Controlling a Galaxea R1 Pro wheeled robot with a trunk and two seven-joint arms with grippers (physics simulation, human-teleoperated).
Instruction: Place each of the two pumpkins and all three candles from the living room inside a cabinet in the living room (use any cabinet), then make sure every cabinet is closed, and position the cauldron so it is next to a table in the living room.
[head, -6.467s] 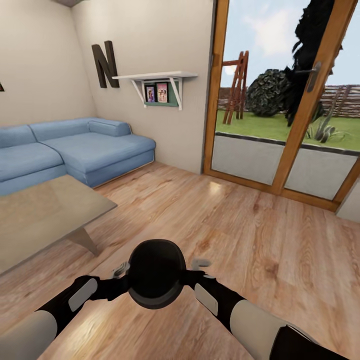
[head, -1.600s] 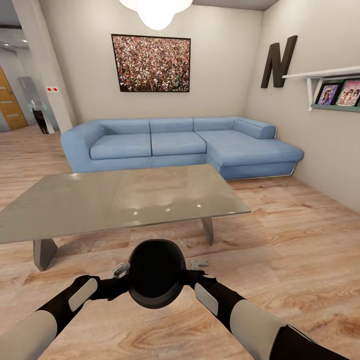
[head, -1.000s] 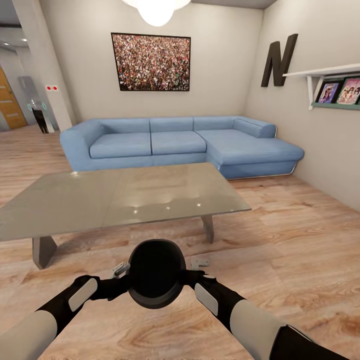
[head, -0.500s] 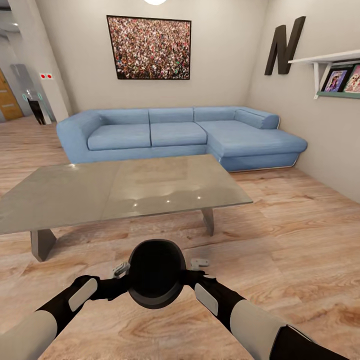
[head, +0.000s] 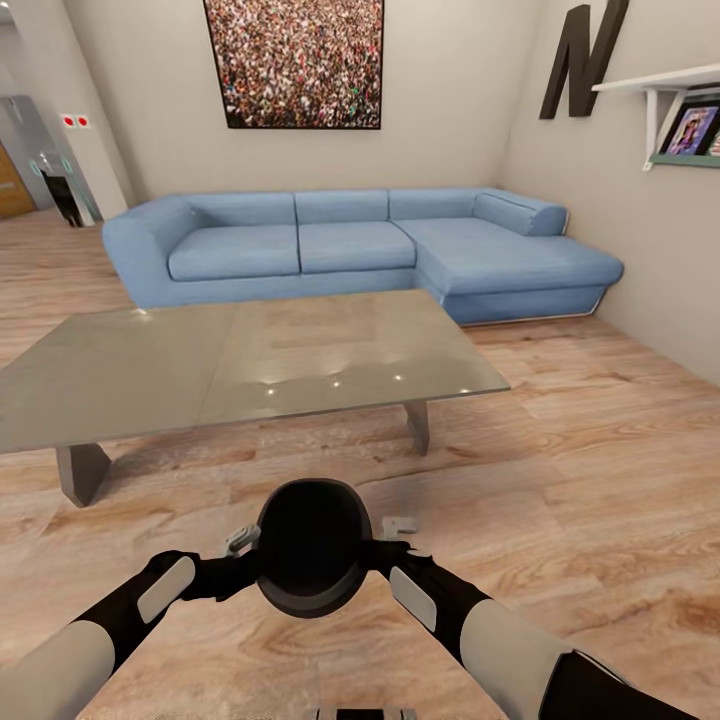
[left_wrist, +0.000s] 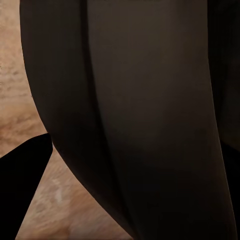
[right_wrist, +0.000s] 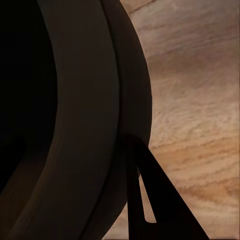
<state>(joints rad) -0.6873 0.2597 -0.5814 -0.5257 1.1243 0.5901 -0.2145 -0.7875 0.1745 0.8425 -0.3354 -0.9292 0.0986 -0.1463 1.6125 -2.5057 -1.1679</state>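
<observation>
Table (head: 250, 365) nearer; cauldron (head: 312, 548) held over wood floor (head: 600, 480)

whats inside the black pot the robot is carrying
From the head view, the round matte black cauldron, held between the left gripper and right gripper, looks dark and empty. Its bottom is in shadow, so something small there could go unseen.

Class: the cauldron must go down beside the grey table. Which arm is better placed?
Neither alone: the left gripper and right gripper hold the cauldron from opposite sides, facing the table; both should lower it.
</observation>
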